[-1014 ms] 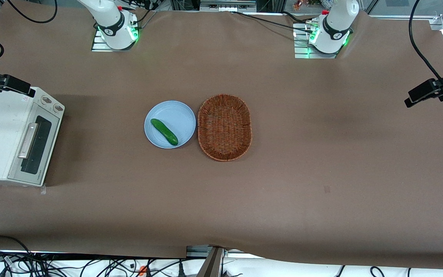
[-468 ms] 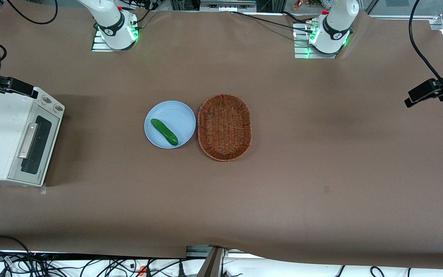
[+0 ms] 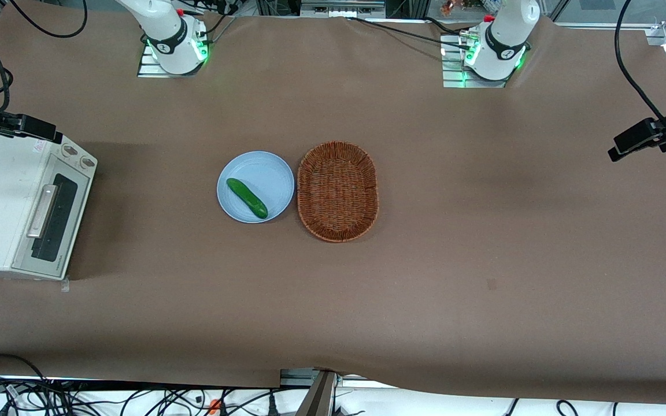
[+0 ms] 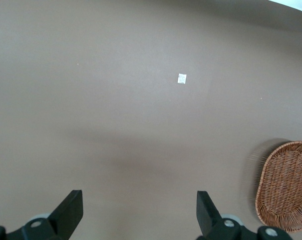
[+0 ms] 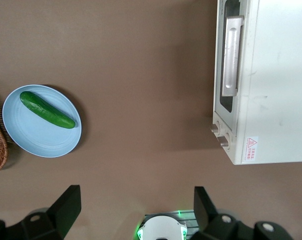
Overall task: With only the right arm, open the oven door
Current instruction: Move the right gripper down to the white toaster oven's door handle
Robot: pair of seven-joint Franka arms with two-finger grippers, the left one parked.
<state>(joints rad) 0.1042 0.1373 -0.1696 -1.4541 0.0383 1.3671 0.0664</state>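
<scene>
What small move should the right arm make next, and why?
Probably bring the gripper, open and high above the table, down toward the bar handle: the oven door looks shut and untouched.

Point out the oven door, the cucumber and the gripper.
oven door [image 3: 50, 216]: front view, on its dark glass window.
cucumber [image 5: 47, 116]: right wrist view, mid-length, on the blue plate.
gripper [image 5: 136, 202]: right wrist view, midway between its open fingertips, above the table.
</scene>
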